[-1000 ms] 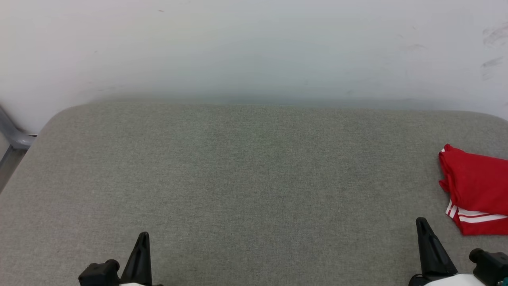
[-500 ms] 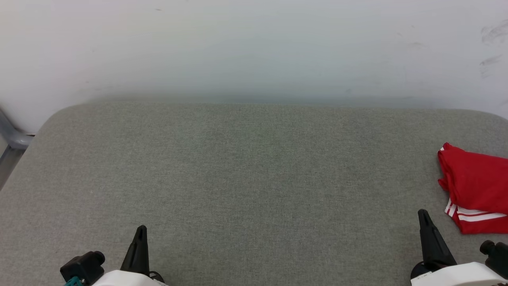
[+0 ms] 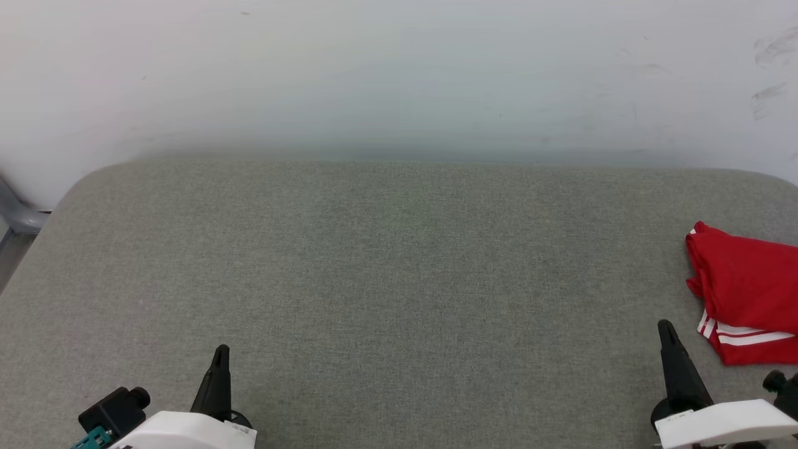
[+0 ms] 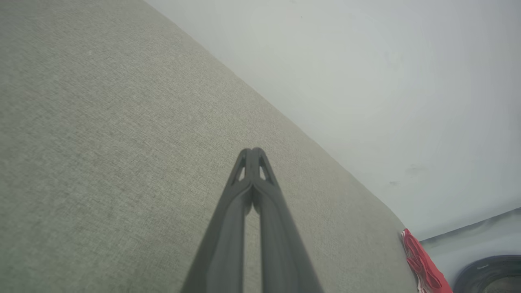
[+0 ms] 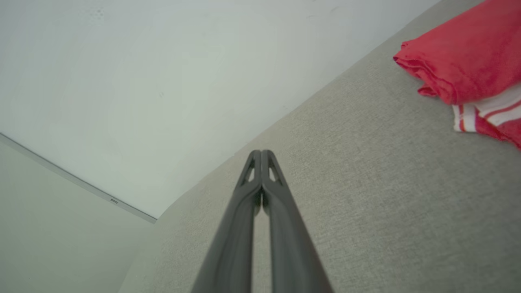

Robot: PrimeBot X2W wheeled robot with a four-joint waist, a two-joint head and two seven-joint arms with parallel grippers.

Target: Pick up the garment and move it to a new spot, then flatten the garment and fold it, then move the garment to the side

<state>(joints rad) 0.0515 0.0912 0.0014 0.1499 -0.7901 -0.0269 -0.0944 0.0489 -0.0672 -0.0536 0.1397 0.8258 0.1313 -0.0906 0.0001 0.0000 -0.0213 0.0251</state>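
The garment point(image 3: 745, 290), a folded red jersey with white stripes along one edge, lies at the far right of the grey fabric table point(image 3: 386, 262), partly cut off by the head view's edge. It shows again as a folded red bundle point(image 5: 468, 61) in the right wrist view and as a thin red edge point(image 4: 421, 264) in the left wrist view. My right gripper point(image 3: 666, 327) stands just left of the garment, apart from it, shut on nothing. My left gripper point(image 3: 221, 350) is shut over bare fabric at the lower left.
A pale wall point(image 3: 399, 75) runs along the table's far edge. A grey metal frame point(image 3: 19, 218) stands past the table's left corner. A dark round object point(image 4: 488, 276) sits below the table's right end in the left wrist view.
Both arms have drawn upward in the head view, showing more of their white wrists. The head view has shifted slightly. The garment lies as before.
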